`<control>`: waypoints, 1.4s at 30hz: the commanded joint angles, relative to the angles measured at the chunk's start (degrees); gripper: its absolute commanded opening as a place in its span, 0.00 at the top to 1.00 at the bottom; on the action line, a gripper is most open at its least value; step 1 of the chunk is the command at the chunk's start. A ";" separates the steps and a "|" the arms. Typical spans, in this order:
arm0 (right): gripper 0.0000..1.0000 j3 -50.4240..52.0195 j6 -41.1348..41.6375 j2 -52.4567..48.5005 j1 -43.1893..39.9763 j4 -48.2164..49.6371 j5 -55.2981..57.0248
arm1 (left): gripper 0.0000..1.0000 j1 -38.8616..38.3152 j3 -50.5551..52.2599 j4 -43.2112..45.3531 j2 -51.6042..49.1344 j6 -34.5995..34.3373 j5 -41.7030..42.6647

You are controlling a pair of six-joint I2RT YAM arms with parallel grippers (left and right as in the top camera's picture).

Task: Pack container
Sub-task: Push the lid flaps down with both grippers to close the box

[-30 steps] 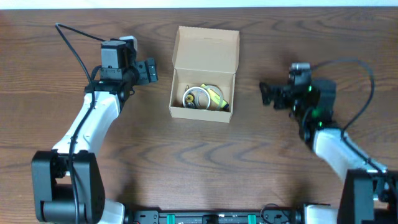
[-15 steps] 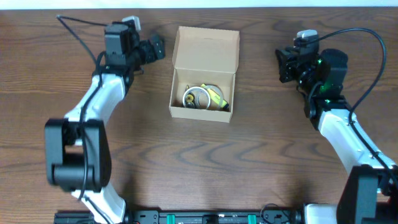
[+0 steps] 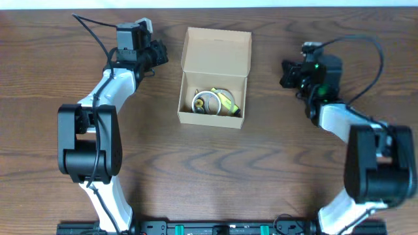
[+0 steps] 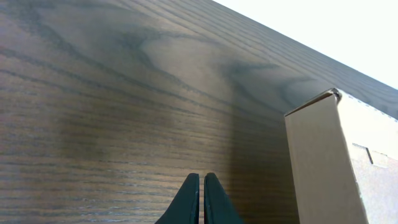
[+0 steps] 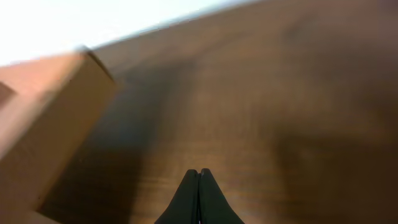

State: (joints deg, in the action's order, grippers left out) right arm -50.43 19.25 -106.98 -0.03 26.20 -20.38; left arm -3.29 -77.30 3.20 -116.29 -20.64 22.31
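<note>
The container (image 3: 210, 118), a tan cardboard box, stands in the middle of the counter (image 3: 261, 171), a little toward the far side. Its lid (image 3: 217, 49) is open and reaches to the far side. Inside lie a white ring (image 3: 205, 102) and, just right of it, a yellow thing (image 3: 227, 100); what they are I cannot tell.

The left fingers (image 3: 160, 53) are left of the lid, near it but not touching, and they point to the right toward it. In the left wrist view these fingers (image 4: 194, 190) are pressed together with nothing between them, and one corner of the container (image 4: 316, 168) rises at the right, apart from the tips.

The right fingers (image 3: 285, 73) are right of the container, further from it than the left ones, and they point left toward it. In the right wrist view, which is blurred, they (image 5: 194, 193) are also closed on nothing, above bare wood, with the container (image 5: 43, 124) at the left, well apart.
</note>
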 commanded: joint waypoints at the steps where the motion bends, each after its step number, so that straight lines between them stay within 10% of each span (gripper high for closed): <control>1: 0.99 -2.34 9.55 -5.60 0.50 2.27 -5.35 | 0.94 1.27 -1.18 0.07 -0.61 -2.58 0.20; 42: 0.99 -21.11 14.29 -13.99 9.55 2.45 -13.55 | 0.95 3.85 -18.38 3.69 -16.65 -11.28 45.77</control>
State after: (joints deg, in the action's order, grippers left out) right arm -70.54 35.18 -123.04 8.75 28.77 -32.62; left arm -0.40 -93.14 6.63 -132.05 -32.95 62.11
